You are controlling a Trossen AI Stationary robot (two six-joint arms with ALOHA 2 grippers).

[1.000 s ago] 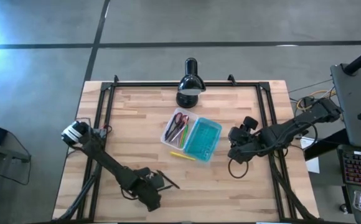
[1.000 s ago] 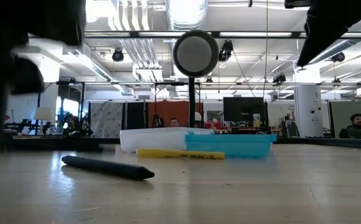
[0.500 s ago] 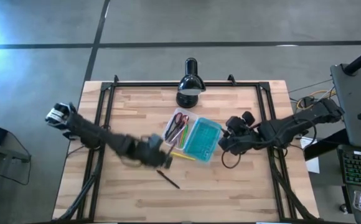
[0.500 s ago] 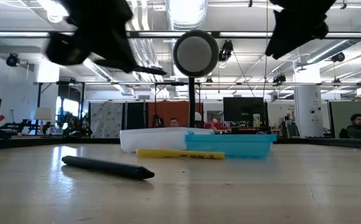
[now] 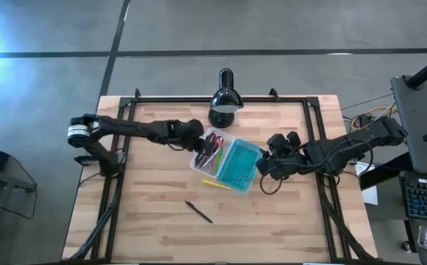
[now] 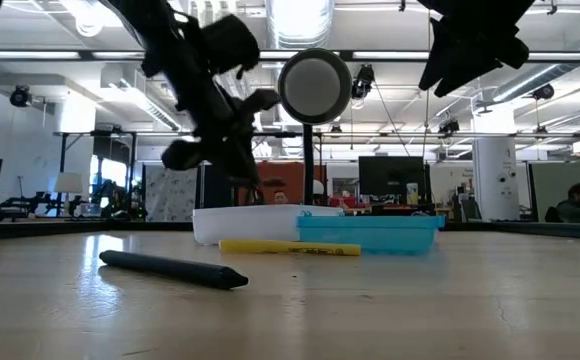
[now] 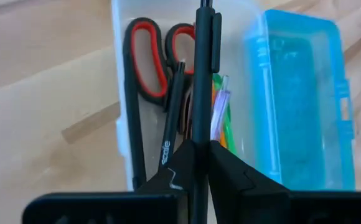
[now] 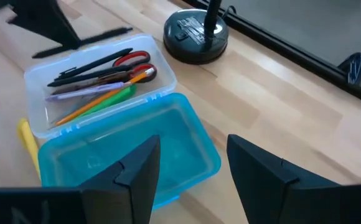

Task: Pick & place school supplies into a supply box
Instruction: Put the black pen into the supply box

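Dark pen point(image 7: 201, 74) is clamped in left gripper point(image 7: 196, 163) over clear tray point(image 7: 122, 93); right gripper point(image 8: 190, 168) is held wide beside turquoise lid point(image 8: 131, 162).

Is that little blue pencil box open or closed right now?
Open. The supply box has its turquoise lid swung flat beside the clear tray, so the red-handled scissors and pens inside show.

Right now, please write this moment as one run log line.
left hand: shut on black pen, above tray | right hand: open, by lid | table: yellow marker, dark pen
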